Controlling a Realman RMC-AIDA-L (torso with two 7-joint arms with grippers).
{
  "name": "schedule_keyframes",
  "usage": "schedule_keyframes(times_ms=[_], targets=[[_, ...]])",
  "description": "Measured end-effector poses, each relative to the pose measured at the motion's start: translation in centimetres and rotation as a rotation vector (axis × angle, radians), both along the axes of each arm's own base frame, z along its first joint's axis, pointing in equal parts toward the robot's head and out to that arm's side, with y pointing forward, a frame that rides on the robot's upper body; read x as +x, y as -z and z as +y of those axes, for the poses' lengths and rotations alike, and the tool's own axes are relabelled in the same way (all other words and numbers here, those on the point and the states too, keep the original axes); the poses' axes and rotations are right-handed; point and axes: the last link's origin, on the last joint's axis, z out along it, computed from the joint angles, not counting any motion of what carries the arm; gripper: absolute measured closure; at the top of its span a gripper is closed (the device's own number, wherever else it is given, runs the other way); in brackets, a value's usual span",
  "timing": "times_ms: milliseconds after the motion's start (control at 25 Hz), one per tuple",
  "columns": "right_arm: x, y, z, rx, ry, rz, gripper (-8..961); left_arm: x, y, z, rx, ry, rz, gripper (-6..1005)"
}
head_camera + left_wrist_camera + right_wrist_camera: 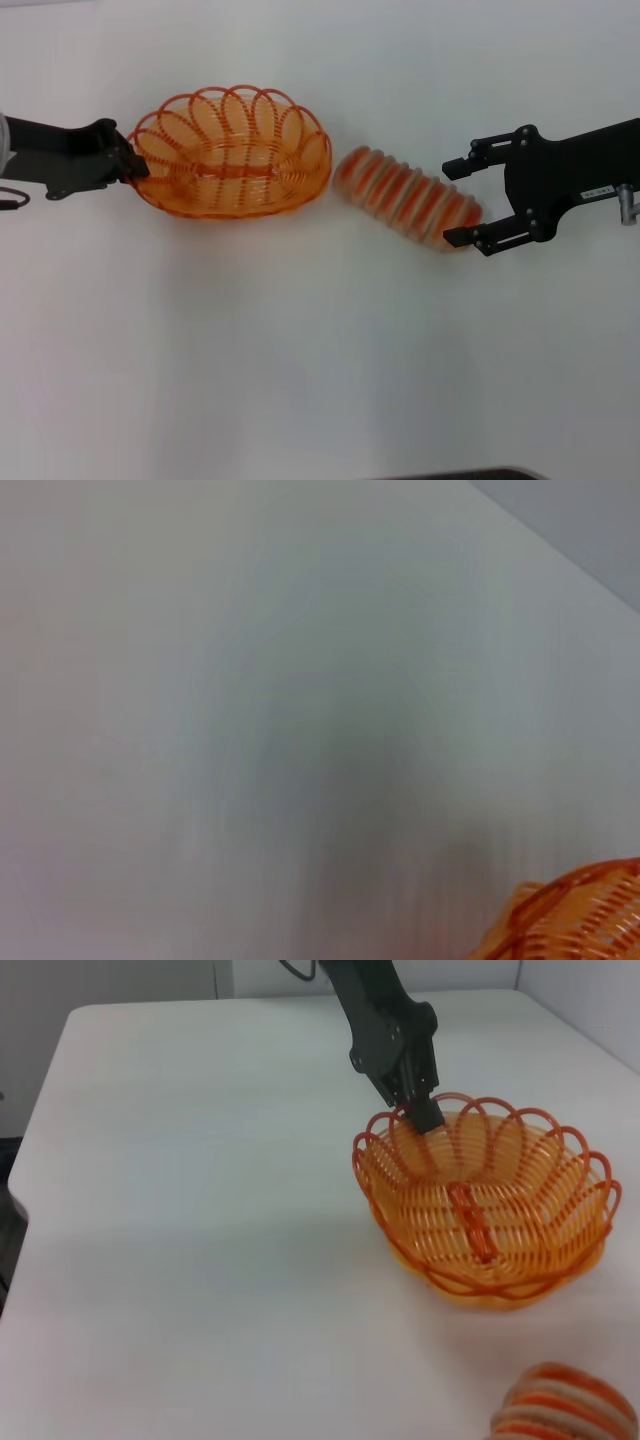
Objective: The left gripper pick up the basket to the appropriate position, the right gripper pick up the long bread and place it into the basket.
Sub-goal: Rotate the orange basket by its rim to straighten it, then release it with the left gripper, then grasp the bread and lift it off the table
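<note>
Although our right gripper (pixel 457 202) has its fingers spread wide, nothing sits between them yet: the lower finger (pixel 465 236) lies right at the near end of the long bread (pixel 407 196), the upper one well clear of it. The loaf lies in the centre-right of the head view, its long axis slanting from upper left to lower right, so its lower-right end points at those fingers and its upper-left end almost meets the basket (pixel 232 152). We judge the right arm plainly the nearer one.

Our left gripper (pixel 133 160), at the left of the frame, has its fingers pinched on the basket's left rim; the right wrist view shows them clamping a rim loop.

Both things rest on the white tabletop (pixel 300 350). A small white label (pixel 596 193) marks the right gripper; we cannot read its writing.
</note>
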Motion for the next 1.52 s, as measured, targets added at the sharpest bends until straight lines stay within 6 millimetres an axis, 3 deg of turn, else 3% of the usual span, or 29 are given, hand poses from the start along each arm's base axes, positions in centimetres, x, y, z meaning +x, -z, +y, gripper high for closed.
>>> schedule_keyframes(times_ms=[800, 1240, 1520], targets=[[0.0, 0.0, 0.0, -0.001, -0.002, 0.000, 134, -1.0, 0.2, -0.4, 0.007, -0.043, 0.004, 876], [0.1, 0.0, -0.3, -0.014, -0.001, 0.007, 134, -0.8, -0.3, -0.4, 0.012, -0.031, 0.011, 501], [-0.1, -0.1, -0.4, -0.021, 0.022, 0.025, 134, -0.2, -2.4, -0.2, 0.060, 0.028, 0.050, 507]])
